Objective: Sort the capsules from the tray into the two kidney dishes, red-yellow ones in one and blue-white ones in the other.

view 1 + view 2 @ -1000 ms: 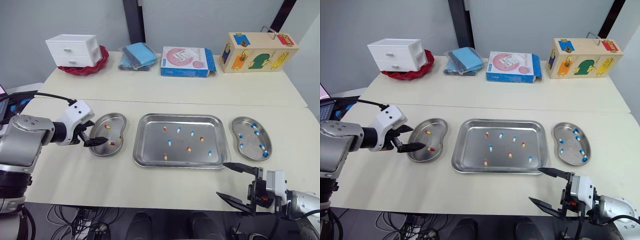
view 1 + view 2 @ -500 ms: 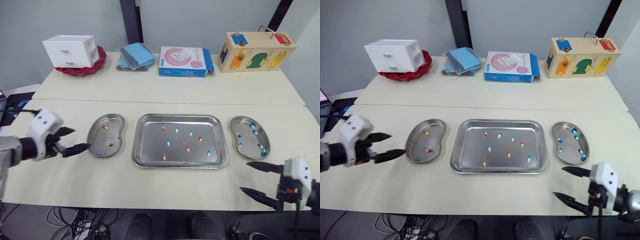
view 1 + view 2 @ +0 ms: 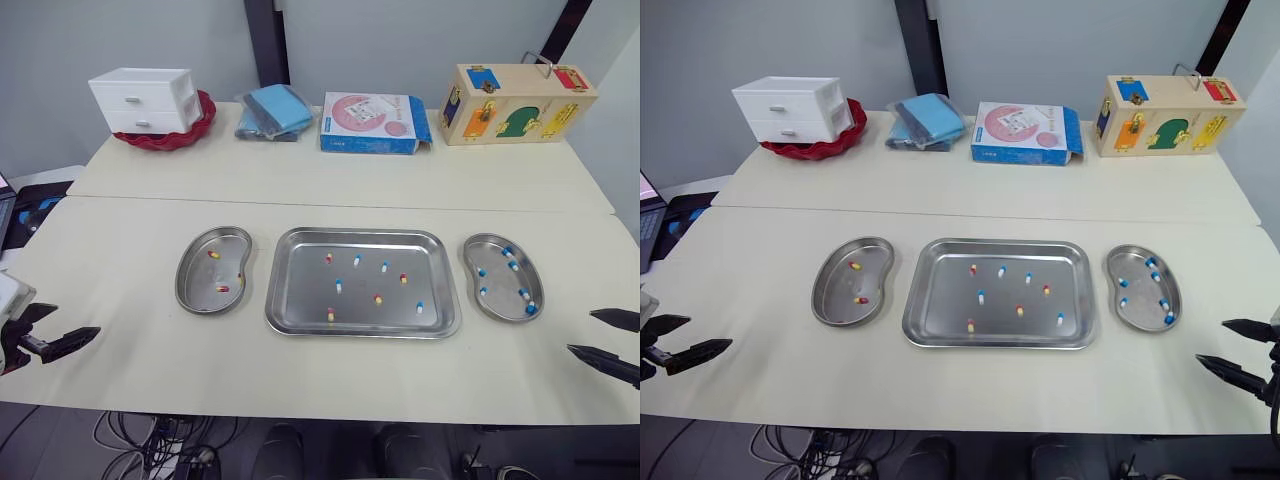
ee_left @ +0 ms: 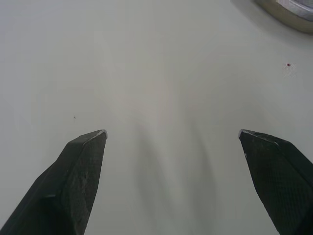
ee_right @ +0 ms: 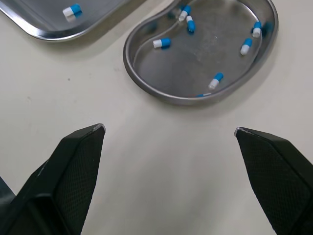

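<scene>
A steel tray (image 3: 300, 285) lies mid-table holding several loose capsules, some red-yellow (image 3: 377, 298) and some blue-white (image 3: 339, 286). The left kidney dish (image 3: 203, 283) holds red-yellow capsules (image 3: 222, 288). In the right kidney dish (image 3: 500, 272) lie several blue-white capsules (image 5: 161, 43). My left gripper (image 3: 76, 320) hovers open and empty over bare table at the front left, far from the left dish. My right gripper (image 3: 580, 332) is open and empty at the front right, just in front of the right dish (image 5: 205, 58).
Along the back edge stand a white drawer box (image 3: 145, 100) on a red bowl, folded blue cloths (image 3: 274, 110), a blue-pink carton (image 3: 372, 122) and a wooden latch box (image 3: 518, 102). A dark device (image 3: 20, 200) sits off the table's left edge.
Both arms have drawn back outward. The left gripper left the left dish's side for the front-left corner; the right gripper slid right past the tray's corner. Both stayed open.
</scene>
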{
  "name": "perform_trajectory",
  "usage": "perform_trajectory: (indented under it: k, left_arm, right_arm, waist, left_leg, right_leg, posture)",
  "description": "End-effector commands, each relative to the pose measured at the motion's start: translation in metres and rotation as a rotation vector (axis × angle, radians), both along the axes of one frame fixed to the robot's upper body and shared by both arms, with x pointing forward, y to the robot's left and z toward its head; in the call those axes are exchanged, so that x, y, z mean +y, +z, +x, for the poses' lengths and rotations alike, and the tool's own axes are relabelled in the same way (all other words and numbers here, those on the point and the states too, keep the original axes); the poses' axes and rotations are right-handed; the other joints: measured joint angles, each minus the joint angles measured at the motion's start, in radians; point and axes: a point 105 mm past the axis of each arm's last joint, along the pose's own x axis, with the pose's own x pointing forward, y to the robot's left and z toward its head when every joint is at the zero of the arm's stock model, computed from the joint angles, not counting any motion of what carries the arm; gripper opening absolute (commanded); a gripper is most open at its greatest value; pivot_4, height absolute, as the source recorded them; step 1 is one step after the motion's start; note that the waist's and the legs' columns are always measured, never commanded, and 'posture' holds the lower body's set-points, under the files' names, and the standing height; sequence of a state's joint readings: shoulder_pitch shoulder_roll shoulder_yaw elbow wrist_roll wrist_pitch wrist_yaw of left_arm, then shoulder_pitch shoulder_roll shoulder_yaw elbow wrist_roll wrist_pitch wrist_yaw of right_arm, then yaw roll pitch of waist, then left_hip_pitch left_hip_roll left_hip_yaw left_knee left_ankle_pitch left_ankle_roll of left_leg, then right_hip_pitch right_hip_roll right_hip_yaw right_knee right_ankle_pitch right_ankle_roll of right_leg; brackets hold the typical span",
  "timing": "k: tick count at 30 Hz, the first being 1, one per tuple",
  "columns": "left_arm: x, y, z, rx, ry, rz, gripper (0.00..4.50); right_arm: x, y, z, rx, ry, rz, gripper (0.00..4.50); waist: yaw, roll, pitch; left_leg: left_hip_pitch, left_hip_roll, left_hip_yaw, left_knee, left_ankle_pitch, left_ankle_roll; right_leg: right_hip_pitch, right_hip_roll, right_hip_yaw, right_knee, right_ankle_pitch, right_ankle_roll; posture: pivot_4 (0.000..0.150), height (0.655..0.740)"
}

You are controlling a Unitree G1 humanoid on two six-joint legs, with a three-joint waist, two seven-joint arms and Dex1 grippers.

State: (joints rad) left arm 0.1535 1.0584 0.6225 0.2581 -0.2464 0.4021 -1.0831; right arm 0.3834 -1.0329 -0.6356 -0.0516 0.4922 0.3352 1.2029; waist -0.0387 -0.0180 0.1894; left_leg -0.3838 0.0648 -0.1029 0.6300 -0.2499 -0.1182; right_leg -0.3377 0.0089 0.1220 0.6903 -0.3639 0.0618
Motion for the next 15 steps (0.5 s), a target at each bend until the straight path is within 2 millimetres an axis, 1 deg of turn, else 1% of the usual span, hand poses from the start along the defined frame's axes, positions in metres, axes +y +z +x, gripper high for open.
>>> perform_trajectory:
  k: [1, 6, 9, 13, 14, 15]
  left_arm:
    - [0.0, 0.011, 0.001, -0.024, -0.016, 0.031, 4.48]
    - [-0.002, 0.007, -0.002, -0.008, -0.018, 0.024, 4.48]
    - [-0.003, 0.007, -0.003, -0.004, -0.026, 0.026, 4.48]
    - [-0.016, 0.008, -0.001, 0.001, -0.089, 0.02, 4.48]
    - [-0.024, 0.009, 0.0, 0.004, -0.122, 0.018, 4.48]
    - [-0.038, 0.013, 0.003, 0.0, -0.179, 0.007, 4.48]
  right_arm:
    - [0.0, 0.006, 0.002, -0.018, 0.03, -0.024, 4.5]
    - [0.002, 0.006, 0.004, -0.026, 0.045, -0.021, 4.5]
    - [0.007, 0.005, 0.004, -0.034, 0.069, -0.012, 4.5]
    - [0.027, 0.004, -0.002, -0.055, 0.153, 0.013, 4.5]
    - [0.036, 0.004, -0.004, -0.061, 0.177, 0.03, 4.5]
    - [0.051, 0.002, -0.007, -0.07, 0.222, 0.059, 4.5]
  waist:
    - [-0.004, 0.0, 0.0]
    - [-0.013, 0.0, 0.0]
    - [-0.015, 0.0, 0.0]
    - [-0.014, 0.0, 0.0]
    - [-0.014, 0.0, 0.0]
    - [-0.014, 0.0, 0.0]
  left_leg:
    - [0.0, 0.0, 0.0, 0.0, 0.0, 0.0]
    - [0.0, 0.0, 0.001, 0.0, 0.0, 0.0]
    - [0.0, 0.0, 0.001, 0.0, 0.0, 0.0]
    - [0.0, 0.0, 0.0, 0.0, 0.0, 0.0]
    - [0.0, 0.0, 0.0, 0.0, 0.0, 0.0]
    - [0.0, 0.0, 0.0, -0.001, 0.0, 0.0]
  right_leg:
    - [0.0, 0.0, 0.0, 0.0, 0.0, 0.0]
    - [0.0, 0.0, 0.001, -0.001, 0.0, 0.0]
    - [0.0, 0.0, 0.001, -0.001, 0.0, 0.0]
    - [0.0, 0.0, 0.0, -0.001, 0.0, 0.0]
    - [0.0, 0.0, 0.0, -0.001, 0.0, 0.0]
    - [0.0, 0.0, 0.0, -0.001, 0.0, 0.0]
  posture:
    - [0.15, 0.74]
    - [0.15, 0.74]
    - [0.15, 0.74]
    - [0.15, 0.74]
    - [0.15, 0.74]
    - [0.15, 0.74]
